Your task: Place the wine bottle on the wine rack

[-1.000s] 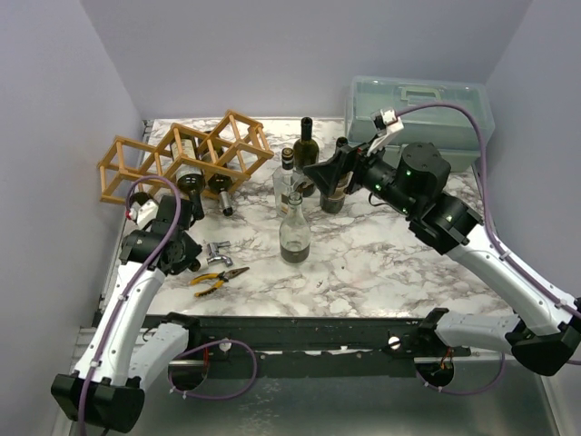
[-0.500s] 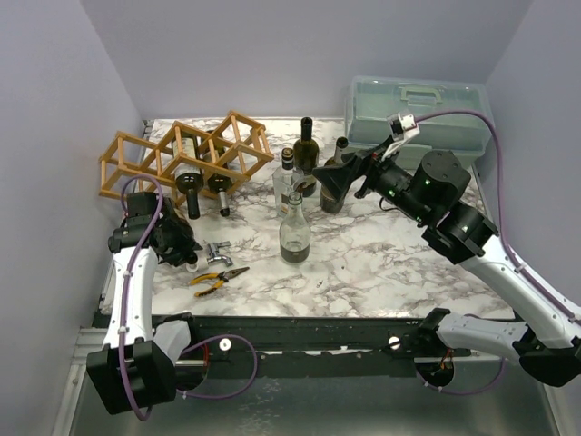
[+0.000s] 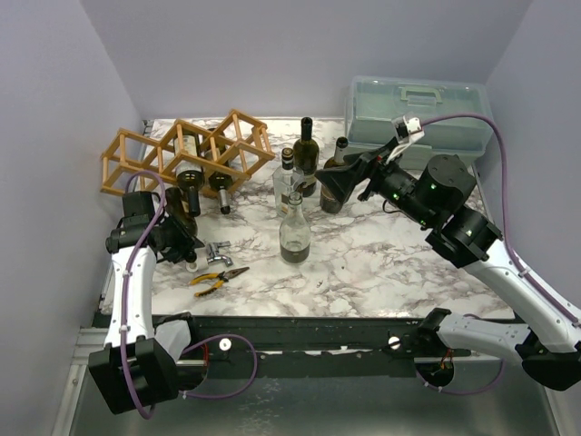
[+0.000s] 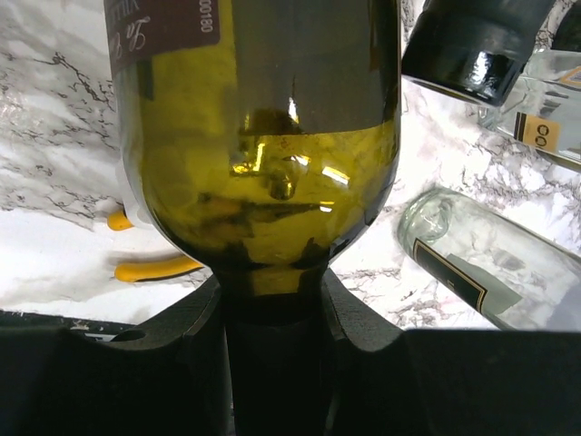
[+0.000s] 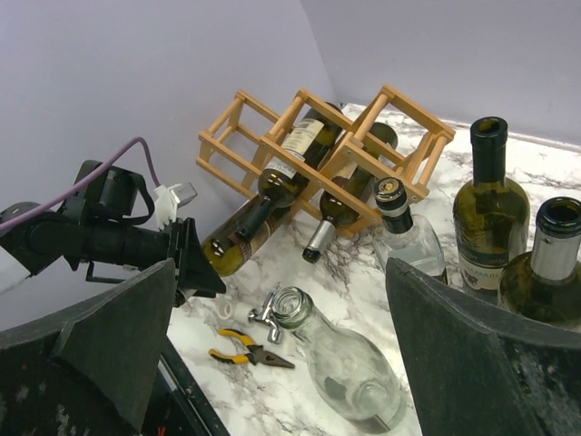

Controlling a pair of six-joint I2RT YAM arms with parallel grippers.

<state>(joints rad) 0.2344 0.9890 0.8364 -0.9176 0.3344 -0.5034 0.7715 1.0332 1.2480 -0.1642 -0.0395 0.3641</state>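
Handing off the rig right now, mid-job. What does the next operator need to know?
Left gripper: shut on the green wine bottle by its neck, just in front of the wine rack, apparently not in a cell yet.
Right gripper: open, empty, hovering by the four standing bottles.
Done: two racked bottles lie in cells.
Left: slide the held bottle into a free cell, then release.

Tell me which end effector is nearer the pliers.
Left. The left end effector, shut on the neck of a bottle, sits close by the pliers. The right end effector hangs open across the table, among the upright bottles.
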